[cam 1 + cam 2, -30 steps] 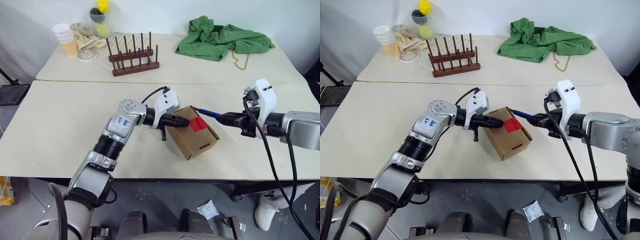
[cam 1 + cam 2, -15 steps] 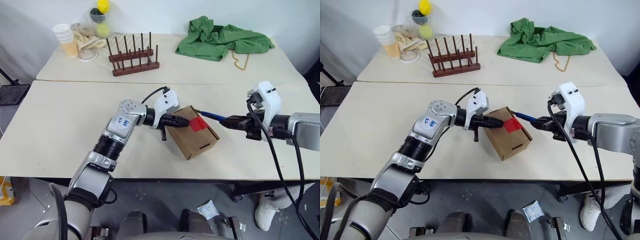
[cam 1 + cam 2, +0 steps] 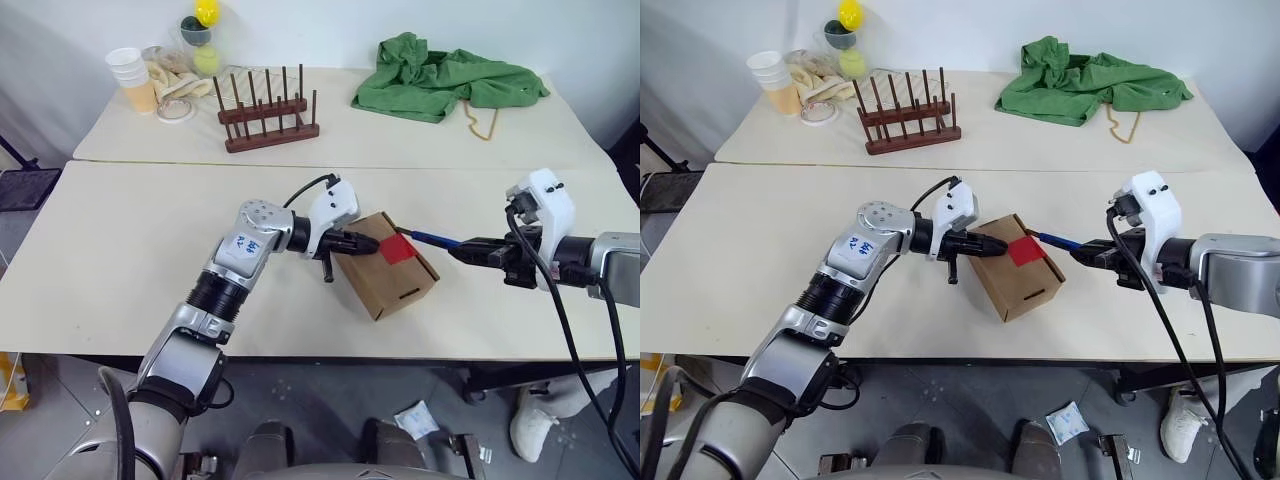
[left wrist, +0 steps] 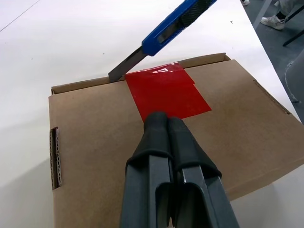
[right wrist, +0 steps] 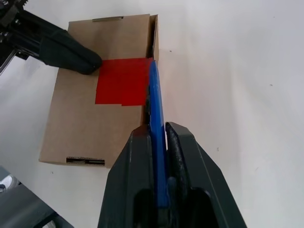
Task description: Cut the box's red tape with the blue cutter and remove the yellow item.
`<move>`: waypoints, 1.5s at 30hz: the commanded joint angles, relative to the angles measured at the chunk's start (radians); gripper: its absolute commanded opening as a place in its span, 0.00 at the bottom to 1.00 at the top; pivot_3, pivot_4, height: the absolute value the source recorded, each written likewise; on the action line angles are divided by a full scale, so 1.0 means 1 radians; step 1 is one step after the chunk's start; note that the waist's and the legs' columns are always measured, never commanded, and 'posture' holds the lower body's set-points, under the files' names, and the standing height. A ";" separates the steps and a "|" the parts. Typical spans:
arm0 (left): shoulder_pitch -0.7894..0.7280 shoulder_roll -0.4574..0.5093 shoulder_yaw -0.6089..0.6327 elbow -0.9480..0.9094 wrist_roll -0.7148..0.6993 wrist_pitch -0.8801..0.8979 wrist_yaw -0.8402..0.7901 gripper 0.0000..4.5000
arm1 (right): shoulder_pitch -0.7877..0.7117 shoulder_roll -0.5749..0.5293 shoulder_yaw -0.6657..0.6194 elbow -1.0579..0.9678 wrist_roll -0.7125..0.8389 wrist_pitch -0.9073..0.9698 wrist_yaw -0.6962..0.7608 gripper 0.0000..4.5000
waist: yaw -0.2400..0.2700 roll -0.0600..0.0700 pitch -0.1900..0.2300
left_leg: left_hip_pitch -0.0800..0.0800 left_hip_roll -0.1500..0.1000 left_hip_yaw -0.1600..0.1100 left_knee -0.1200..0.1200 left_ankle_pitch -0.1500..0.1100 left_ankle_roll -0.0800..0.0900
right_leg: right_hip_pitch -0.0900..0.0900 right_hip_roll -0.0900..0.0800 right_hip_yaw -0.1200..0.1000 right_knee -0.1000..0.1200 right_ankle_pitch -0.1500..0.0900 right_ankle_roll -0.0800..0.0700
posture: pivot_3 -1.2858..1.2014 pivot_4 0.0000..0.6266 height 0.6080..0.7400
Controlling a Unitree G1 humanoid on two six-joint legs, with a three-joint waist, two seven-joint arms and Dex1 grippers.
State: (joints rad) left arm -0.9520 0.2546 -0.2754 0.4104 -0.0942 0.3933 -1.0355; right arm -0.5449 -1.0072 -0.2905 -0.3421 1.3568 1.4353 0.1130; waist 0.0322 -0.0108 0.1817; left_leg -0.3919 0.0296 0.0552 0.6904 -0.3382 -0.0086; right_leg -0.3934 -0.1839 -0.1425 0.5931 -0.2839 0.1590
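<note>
Box [image 3: 385, 265] lies mid-surface [image 3: 120, 240], flaps not yet lifted, red tape [image 4: 166, 92] across lid edge. Left end effector [image 4: 161, 124] clenched, empty, pressed on lid. Blue cutter [image 5: 156, 118] grasped by right end effector [image 5: 159, 137], blade at tape edge. Cut unconfirmed; yellow item judged inside, removal pending.

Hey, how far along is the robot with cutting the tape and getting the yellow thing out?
Done: the right gripper holds the blue cutter. In hand: its blade sits at the red tape's edge while the shut left gripper presses on the box. Left: cutting the tape, opening the flaps, removing the item.
</note>
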 commanded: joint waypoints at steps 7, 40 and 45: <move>0.010 -0.006 -0.027 0.019 0.022 0.002 0.001 0.00 | -0.044 -0.073 0.026 0.018 0.189 0.043 -0.086 0.03 | 0.000 0.000 0.000 | 0.000 0.000 0.000 0.000 0.000 0.000 | 0.000 0.000 0.000 0.000 0.000 0.000 | 0.52 0.24 1.00; 0.050 -0.030 -0.043 -0.050 0.011 0.063 0.041 0.00 | -0.254 -0.221 0.369 0.265 0.377 0.040 -0.227 0.03 | 0.019 0.000 0.000 | 0.000 0.000 0.000 0.003 0.000 0.001 | 0.001 0.000 0.000 0.000 0.000 0.000 | 0.52 0.24 1.00; 0.060 -0.026 -0.039 -0.063 0.010 0.076 0.049 0.00 | -0.295 -0.248 0.403 0.315 0.411 0.101 -0.205 0.03 | 0.019 0.000 0.000 | 0.000 0.000 0.000 0.003 0.000 0.001 | 0.001 0.000 0.000 0.000 0.000 0.000 | 0.52 0.24 1.00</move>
State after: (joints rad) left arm -0.9231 0.2295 -0.2911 0.3504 -0.0921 0.4466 -0.9840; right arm -0.8229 -1.2215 0.1067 -0.0394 1.7440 1.5013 -0.0987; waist 0.0512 -0.0104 0.1814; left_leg -0.3922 0.0298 0.0552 0.6934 -0.3387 -0.0080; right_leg -0.3923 -0.1840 -0.1423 0.5931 -0.2838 0.1587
